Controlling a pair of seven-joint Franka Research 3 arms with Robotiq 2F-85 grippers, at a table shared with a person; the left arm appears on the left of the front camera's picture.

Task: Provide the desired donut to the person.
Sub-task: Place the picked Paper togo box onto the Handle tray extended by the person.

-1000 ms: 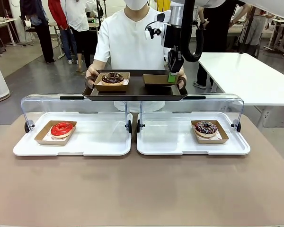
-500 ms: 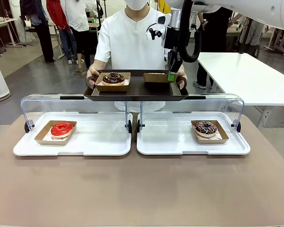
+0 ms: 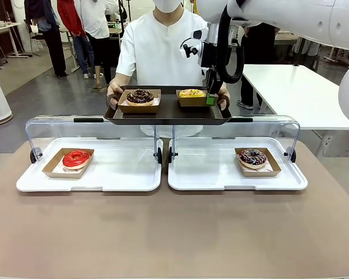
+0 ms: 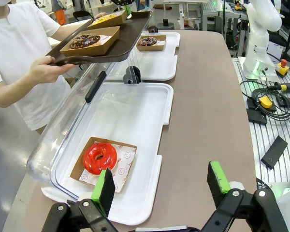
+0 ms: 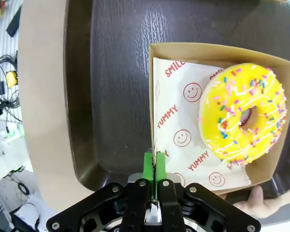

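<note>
The person (image 3: 163,46) in a white T-shirt holds a dark brown tray (image 3: 166,113) in both hands beyond the covers. On its left half is a boxed chocolate donut (image 3: 140,96). On its right half is a yellow sprinkled donut (image 3: 192,93) in a cardboard box (image 5: 217,53). My right gripper (image 3: 210,100) is shut on that box's side wall, its green pads (image 5: 148,166) pinching the cardboard beside the yellow donut (image 5: 244,113). My left gripper (image 4: 161,181) hangs open above the table, well away from a red donut (image 4: 99,157).
Two white trays (image 3: 104,180) (image 3: 215,174) with raised clear covers (image 3: 93,125) lie side by side. The left one holds the red donut (image 3: 76,158), the right one a dark sprinkled donut (image 3: 253,157). Other people stand far behind. A white table (image 3: 302,93) stands at the right.
The box in my right gripper has come down level, so the yellow donut inside now shows from the front. The right arm has shifted a little above the tray. The person's tray stays in place.
</note>
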